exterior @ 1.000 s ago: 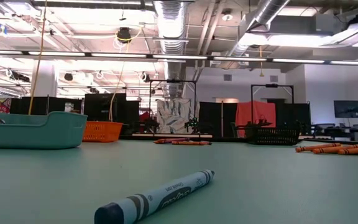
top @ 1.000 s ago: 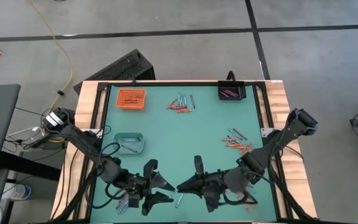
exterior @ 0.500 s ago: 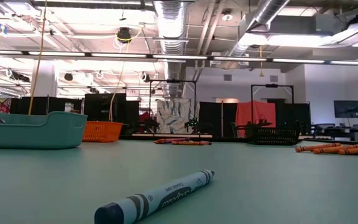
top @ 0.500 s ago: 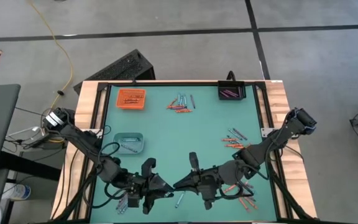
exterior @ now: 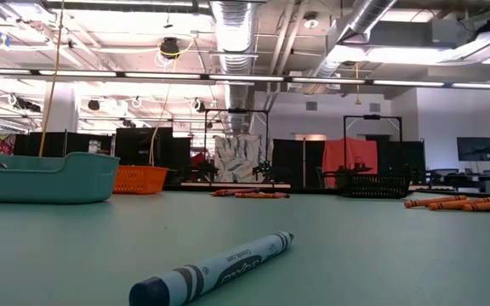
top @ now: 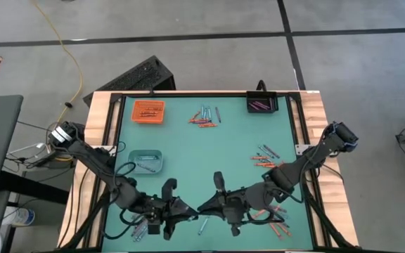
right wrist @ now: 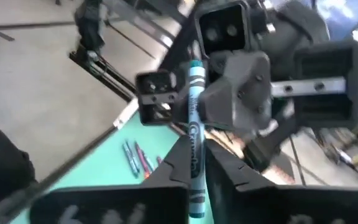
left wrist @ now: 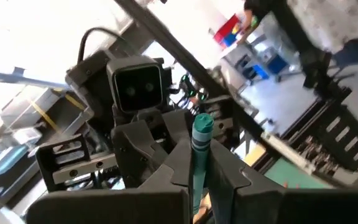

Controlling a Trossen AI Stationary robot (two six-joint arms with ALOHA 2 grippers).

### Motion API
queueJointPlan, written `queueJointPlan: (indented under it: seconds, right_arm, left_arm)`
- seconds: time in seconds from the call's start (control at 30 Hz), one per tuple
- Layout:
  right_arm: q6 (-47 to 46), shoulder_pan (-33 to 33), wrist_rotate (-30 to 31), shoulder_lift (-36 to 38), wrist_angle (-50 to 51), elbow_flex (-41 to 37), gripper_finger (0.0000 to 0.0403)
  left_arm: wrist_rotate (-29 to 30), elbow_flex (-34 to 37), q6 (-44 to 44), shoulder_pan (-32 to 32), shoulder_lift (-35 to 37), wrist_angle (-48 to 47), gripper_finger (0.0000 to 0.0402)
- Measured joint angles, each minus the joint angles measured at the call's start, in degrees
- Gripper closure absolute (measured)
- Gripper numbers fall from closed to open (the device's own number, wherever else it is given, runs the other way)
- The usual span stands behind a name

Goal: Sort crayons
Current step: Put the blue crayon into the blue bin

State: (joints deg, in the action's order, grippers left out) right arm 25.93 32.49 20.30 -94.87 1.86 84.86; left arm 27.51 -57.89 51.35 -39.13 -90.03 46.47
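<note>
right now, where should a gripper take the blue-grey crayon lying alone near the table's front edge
Pinch the blue-grey crayon mid-wrapper from straight above, closing across its thin width: it lies flat with bare table around it. The left gripper and right gripper meet just beside it, both with fingers around another crayon.

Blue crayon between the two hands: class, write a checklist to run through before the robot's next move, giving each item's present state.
1. Blue crayon clamped in the left hand: ok.
2. Right hand facing the left hand, close to it, near the table's front edge: ok.
3. Right hand's hold on the blue crayon: cannot tell.
4. Teal tray upright on the table: ok.
5. Table near the hands free of strays: not ok, a loose crayon lies there.
</note>
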Motion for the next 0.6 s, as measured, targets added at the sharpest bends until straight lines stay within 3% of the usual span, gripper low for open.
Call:
queueJointPlan:
  seconds: [0.1,0.2,0.33,0.47,0.6]
  right_arm:
    - [-0.9,0.0,3.7,0.0,3.7,0.0,0.0314]
    - [-4.9,-0.1,5.5,0.1,9.4,0.0,0.0262]
    - [-10.3,-0.1,5.5,0.0,16.7,-1.3,0.0204]
    - [-12.3,0.0,2.7,-0.1,14.6,-8.2,0.0182]
    - [-12.1,-1.5,-3.0,-0.1,3.1,-17.1,0.0185]
  left_arm:
    - [5.4,0.0,-1.0,0.0,0.8,-5.9,0.0397]
    - [12.9,0.1,-5.2,0.0,2.6,-17.9,0.0397]
    - [22.3,0.1,-20.0,1.2,7.5,-40.7,0.0397]
    - [22.0,0.1,-45.0,4.6,12.6,-68.8,0.0397]
    - [19.2,0.1,-62.8,8.5,14.5,-90.2,0.0397]
